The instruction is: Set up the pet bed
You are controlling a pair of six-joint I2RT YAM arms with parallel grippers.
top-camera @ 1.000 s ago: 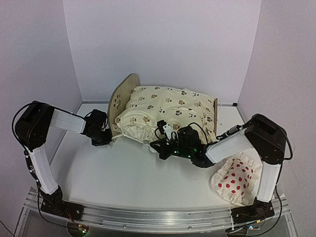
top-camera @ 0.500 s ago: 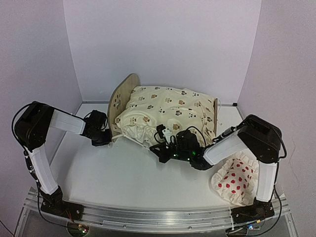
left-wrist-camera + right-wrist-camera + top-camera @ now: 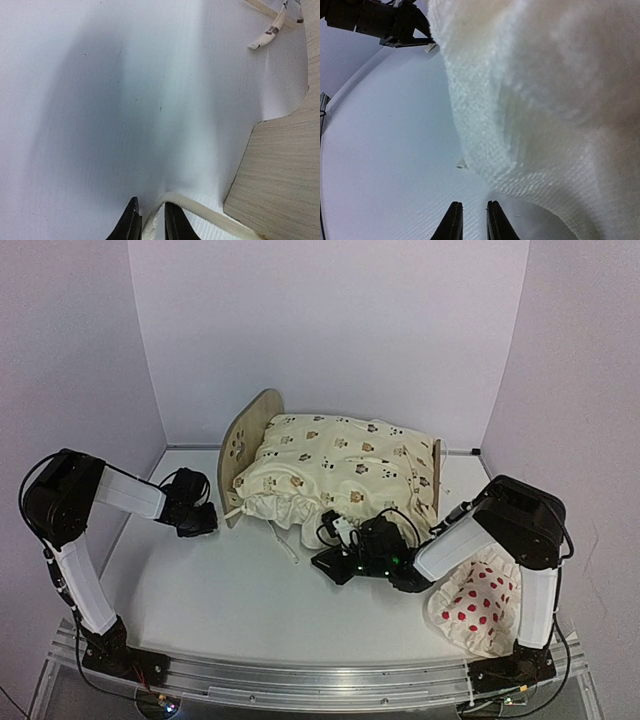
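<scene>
White table [image 3: 230, 590], pale walls on three sides. Far left: left gripper [image 3: 208, 524] low at table level, just beside curved wooden end board of pet bed [image 3: 243, 440]. Wrist view: fingertips parted a crack, end of cream strip [image 3: 200, 211] right at them; cannot tell if pinched. Centre, toward back: bed standing on table, cream animal-print cushion [image 3: 340, 465] heaped between end boards, spilling over near side. Next over: right gripper [image 3: 322, 562] low in front of cushion, narrow gap between tips, nothing held. Far right: red-dotted pillow [image 3: 478, 605] on table by right arm.
</scene>
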